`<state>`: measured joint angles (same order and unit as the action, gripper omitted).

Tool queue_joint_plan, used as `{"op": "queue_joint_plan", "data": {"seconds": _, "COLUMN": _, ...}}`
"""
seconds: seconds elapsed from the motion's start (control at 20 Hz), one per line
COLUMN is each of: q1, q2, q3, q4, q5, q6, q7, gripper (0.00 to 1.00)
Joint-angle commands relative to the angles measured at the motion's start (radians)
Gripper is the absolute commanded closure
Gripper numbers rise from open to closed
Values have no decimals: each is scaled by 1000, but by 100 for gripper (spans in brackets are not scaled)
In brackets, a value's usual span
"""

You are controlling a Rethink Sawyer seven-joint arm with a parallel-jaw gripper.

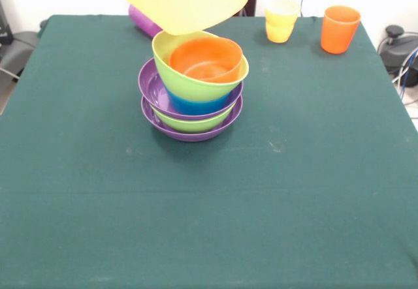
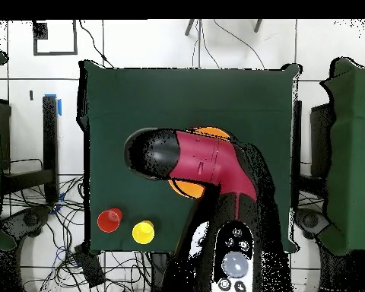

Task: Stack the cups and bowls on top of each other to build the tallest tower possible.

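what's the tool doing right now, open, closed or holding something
Tool: cannot be told. Neither view shows it clearly; a big yellow bowl hangs tilted above the bowl stack, and the arm covers the stack from overhead.

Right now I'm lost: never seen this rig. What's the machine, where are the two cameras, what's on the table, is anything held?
The machine is a single red and black robot arm working over a green-covered table. One picture looks across the table from the front; the other looks straight down, where the arm hides most of the pile.

On the table stands the tower: nested purple, green and blue bowls with a small red-orange bowl on top. A big yellow-orange bowl hangs tilted above it, so it is presumably held, but the gripper itself isn't clearly visible. Behind the pile lies a purple cup; a yellow cup and an orange-red cup stand upright at the far edge.
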<state>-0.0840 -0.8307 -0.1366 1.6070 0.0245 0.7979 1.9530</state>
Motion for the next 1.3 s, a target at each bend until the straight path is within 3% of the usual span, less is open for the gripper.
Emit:
{"op": "queue_joint_plan", "data": {"seconds": 0.05, "q1": 25, "q2": 72, "q3": 40, "q4": -8, "q5": 16, "q6": -5, "q7": 178, "gripper": 100}}
{"op": "queue_joint_plan", "data": {"seconds": 0.65, "q1": 32, "q2": 82, "q3": 34, "q4": -45, "q5": 14, "q6": 27, "q7": 170, "gripper": 100}}
{"op": "queue_joint_plan", "data": {"seconds": 1.3, "q1": 25, "q2": 118, "q3": 39, "q4": -153, "q5": 0, "q6": 112, "q7": 130, "gripper": 100}}
